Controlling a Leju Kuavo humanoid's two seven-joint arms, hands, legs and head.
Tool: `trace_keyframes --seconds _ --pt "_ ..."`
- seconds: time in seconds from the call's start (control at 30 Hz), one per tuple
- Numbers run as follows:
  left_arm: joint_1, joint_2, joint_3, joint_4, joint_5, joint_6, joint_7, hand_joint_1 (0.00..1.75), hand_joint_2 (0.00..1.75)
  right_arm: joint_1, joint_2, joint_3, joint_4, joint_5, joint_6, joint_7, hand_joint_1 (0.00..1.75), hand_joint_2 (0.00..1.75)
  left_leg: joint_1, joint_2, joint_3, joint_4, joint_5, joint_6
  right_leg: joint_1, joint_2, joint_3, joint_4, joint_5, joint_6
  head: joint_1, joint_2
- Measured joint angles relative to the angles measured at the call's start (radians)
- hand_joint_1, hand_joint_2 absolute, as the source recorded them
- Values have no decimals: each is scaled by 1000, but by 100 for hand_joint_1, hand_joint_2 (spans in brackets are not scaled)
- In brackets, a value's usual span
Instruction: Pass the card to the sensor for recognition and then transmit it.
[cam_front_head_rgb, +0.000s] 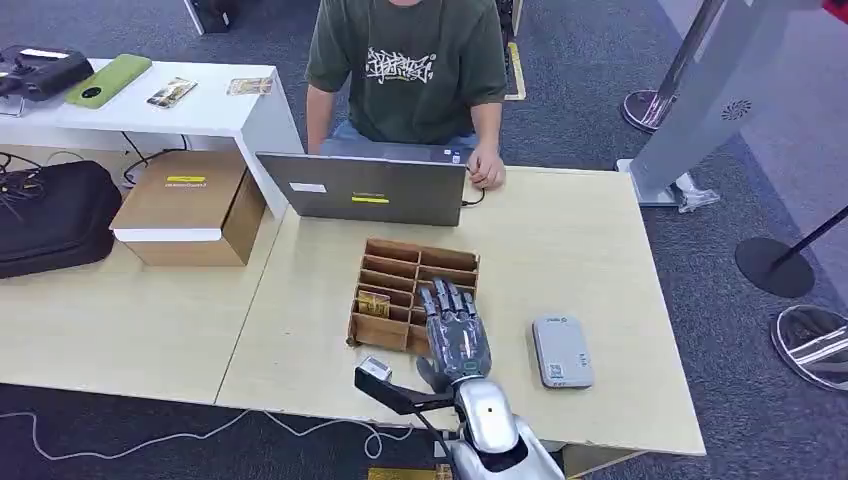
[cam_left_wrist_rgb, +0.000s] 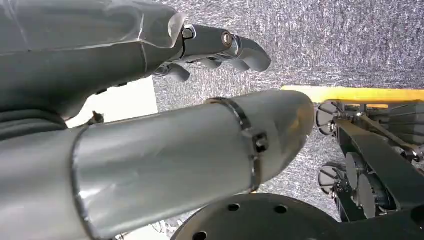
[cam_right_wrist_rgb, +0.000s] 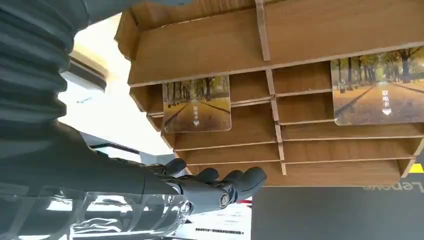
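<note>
A wooden slotted card rack (cam_front_head_rgb: 405, 275) stands mid-table in the head view. One landscape-print card (cam_front_head_rgb: 373, 303) stands in a near-left slot. The right wrist view shows the rack (cam_right_wrist_rgb: 300, 45) close up, with one such card (cam_right_wrist_rgb: 196, 103) and a second card (cam_right_wrist_rgb: 380, 94) in its slots. My right hand (cam_front_head_rgb: 455, 332) lies over the rack's near right corner, fingers stretched out and apart, holding nothing; its fingertips (cam_right_wrist_rgb: 240, 181) hang short of the cards. The grey card sensor (cam_front_head_rgb: 561, 351) lies flat on the table to the right of that hand. My left hand (cam_left_wrist_rgb: 210, 42) hangs over grey carpet, holding nothing.
A person sits behind a grey laptop (cam_front_head_rgb: 365, 188) at the table's far edge, one hand (cam_front_head_rgb: 487, 170) resting by it. A cardboard box (cam_front_head_rgb: 190, 205) and a black bag (cam_front_head_rgb: 55, 215) sit on the left table. Bare tabletop (cam_front_head_rgb: 560, 250) lies beyond the sensor.
</note>
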Motion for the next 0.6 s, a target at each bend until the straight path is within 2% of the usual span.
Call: trace_keyframes --seconds 0.03,0.07,0.13,0.3,0.6 --pt "0 0 1 0 0 0 0 0 0 -1 0 0 1 0 0 0 140 175 0 0 0 0 0 0 0 0 0 0 0 0 0 0" --pt "0 0 1 0 0 0 0 0 0 -1 0 -1 3 0 1 0 154 175 0 0 0 0 0 0 0 0 0 0 0 0 0 0" --pt "0 0 2 0 0 0 0 0 0 -1 0 -4 5 0 1 0 161 175 0 0 0 0 0 0 0 0 0 0 0 0 0 0" --pt "0 0 2 0 0 2 1 0 0 -1 0 -10 5 5 1 0 162 175 0 0 0 0 0 0 0 0 0 0 0 0 0 0" --pt "0 0 3 0 0 2 2 0 0 -10 0 -14 4 14 1 4 147 175 0 0 0 0 0 0 0 0 0 0 0 0 0 0"
